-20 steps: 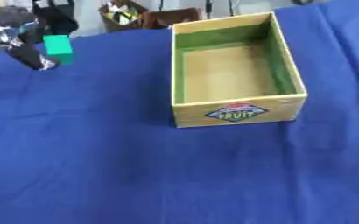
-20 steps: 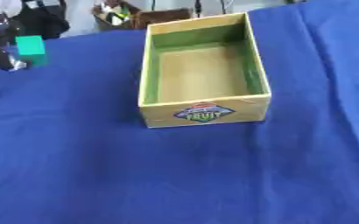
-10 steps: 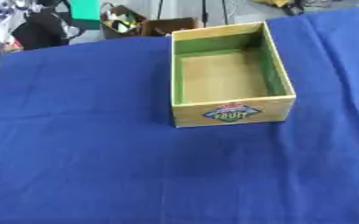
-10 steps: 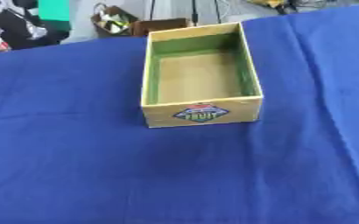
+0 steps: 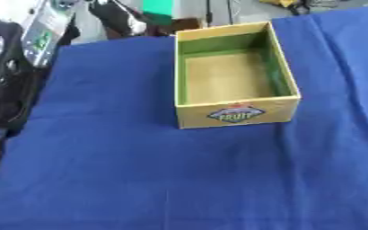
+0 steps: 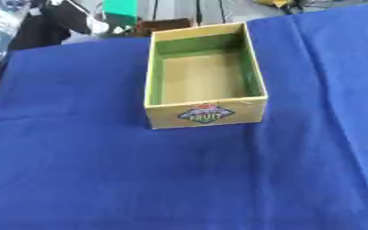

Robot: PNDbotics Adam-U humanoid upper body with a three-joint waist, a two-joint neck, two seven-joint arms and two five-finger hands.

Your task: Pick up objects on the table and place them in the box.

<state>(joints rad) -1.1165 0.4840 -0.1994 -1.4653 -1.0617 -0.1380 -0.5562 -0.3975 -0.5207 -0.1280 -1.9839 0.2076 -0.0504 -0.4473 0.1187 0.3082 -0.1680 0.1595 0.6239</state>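
Since a second ago the left hand (image 6: pixel 81 20) has carried the small green block (image 6: pixel 120 11) from far left to just beyond the open yellow cardboard box (image 5: pixel 234 76); fingers apparently gripping it. Box empty; release pending. Right hand unseen

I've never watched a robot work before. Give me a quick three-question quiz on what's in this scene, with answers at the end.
1. True or false: the box already has objects inside.
2. What colour is the box's inner lining? A red, B green, C white.
3. What colour is the block held up past the table's far edge, beside the box's far left corner?

Key:
1. False: only its bare floor shows.
2. B.
3. Green. The dark shape carrying it is too unclear to describe.
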